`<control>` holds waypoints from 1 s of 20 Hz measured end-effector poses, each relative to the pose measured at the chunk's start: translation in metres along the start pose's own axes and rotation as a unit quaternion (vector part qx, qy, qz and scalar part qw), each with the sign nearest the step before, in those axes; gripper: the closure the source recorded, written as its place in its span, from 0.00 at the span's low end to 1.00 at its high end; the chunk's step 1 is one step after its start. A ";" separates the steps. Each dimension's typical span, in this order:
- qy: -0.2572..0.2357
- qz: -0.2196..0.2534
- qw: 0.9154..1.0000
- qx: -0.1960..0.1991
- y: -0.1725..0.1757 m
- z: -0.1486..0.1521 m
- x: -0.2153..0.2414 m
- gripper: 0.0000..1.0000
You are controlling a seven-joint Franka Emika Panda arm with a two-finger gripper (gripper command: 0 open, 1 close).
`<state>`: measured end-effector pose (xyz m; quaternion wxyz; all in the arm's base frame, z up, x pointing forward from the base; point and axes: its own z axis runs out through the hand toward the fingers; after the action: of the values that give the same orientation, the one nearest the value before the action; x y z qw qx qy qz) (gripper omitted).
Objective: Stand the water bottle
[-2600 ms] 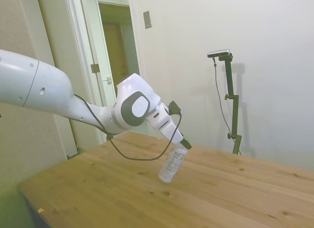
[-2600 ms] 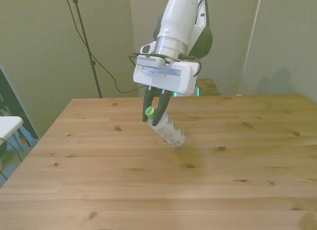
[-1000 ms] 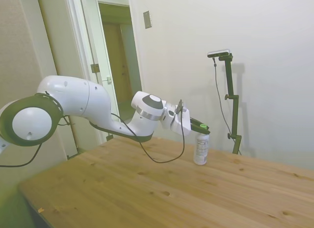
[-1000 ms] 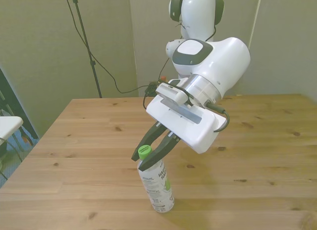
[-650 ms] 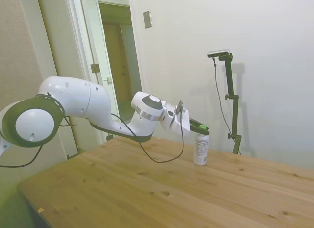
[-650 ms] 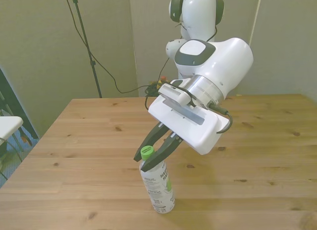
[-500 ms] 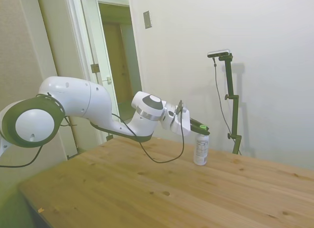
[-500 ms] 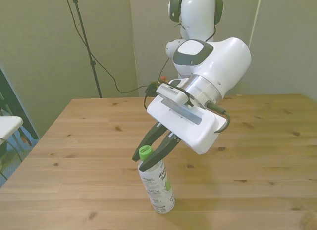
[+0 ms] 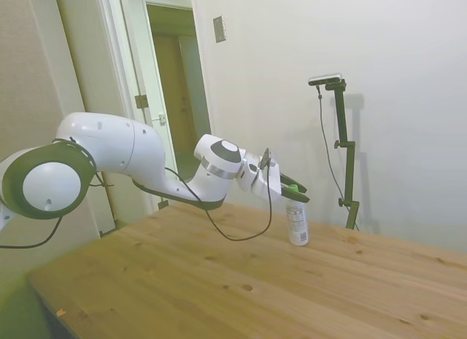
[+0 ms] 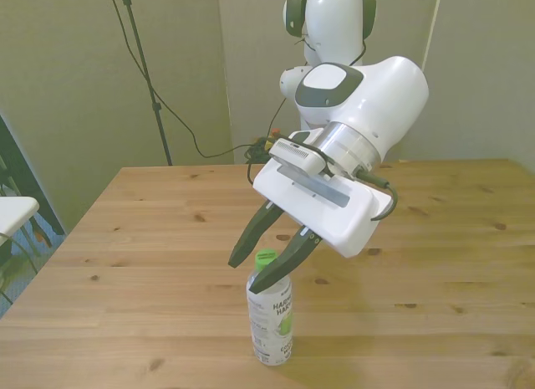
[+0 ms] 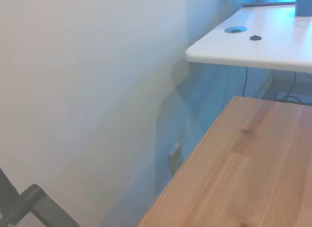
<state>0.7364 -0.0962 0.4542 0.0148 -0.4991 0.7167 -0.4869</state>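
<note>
The water bottle [image 10: 272,322], clear with a white label and green cap, stands upright on the wooden table [image 10: 435,322] near its front edge. In the side view the water bottle [image 9: 297,224] stands toward the far side of the table [image 9: 219,288]. My gripper [image 10: 245,276] is open, tilted down over the bottle's top. Its two dark fingers [image 10: 251,238] straddle the green cap [image 10: 266,257] with a gap on each side. From the side, the gripper [image 9: 298,194] sits at cap height. The wrist view does not show the bottle.
A white desk [image 11: 253,41] stands beyond the wooden table's edge [image 11: 204,188] in the wrist view, next to a pale wall. A white surface [image 10: 12,215] pokes in at the front view's left. Behind the arm in the side view is a doorway [image 9: 171,69].
The fingers have spread apart and let go of the bottle's neck. The bottle, slightly tilted before, now stands straight on the table. The arm has moved toward the table's front edge and slightly up.
</note>
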 end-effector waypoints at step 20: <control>-0.258 -0.248 0.925 -0.131 0.113 -0.155 0.080 0.00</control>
<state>0.5382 -0.0458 0.4922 0.0127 -0.7664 0.5990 -0.2315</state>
